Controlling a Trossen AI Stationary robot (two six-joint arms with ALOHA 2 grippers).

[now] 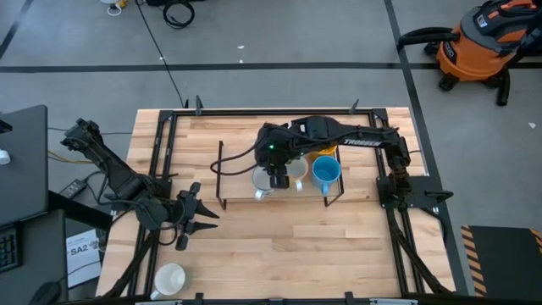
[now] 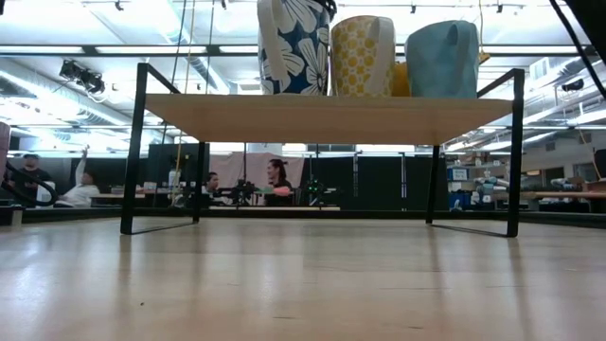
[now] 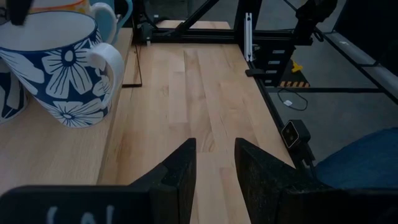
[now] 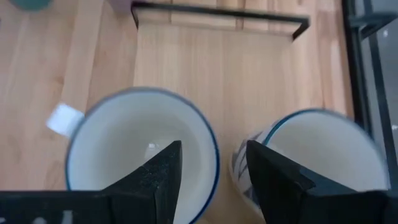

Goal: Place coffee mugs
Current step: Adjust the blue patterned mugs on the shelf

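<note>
Several mugs stand upright on a low wooden rack (image 1: 222,161) at mid-table. They include a white-and-blue flowered mug (image 4: 142,149), a second flowered mug (image 4: 311,155) beside it, a yellow-patterned mug (image 2: 363,57), a bright blue mug (image 1: 326,172) and an orange-yellow mug (image 1: 324,152). My right gripper (image 4: 214,149) hangs open over the first flowered mug (image 1: 262,180), pointing down. One finger is above its hollow and the other above its neighbour. My left gripper (image 1: 207,220) waits open over the table left of the rack. A white mug (image 1: 169,280) stands near the table's near left corner.
The rack's black wire legs (image 2: 133,152) stand on the wood and lift the shelf board (image 2: 322,118) off the table. Black frame rails (image 1: 165,152) run along the table's sides. Bare wood lies between the rack and the near edge. People sit in the room beyond.
</note>
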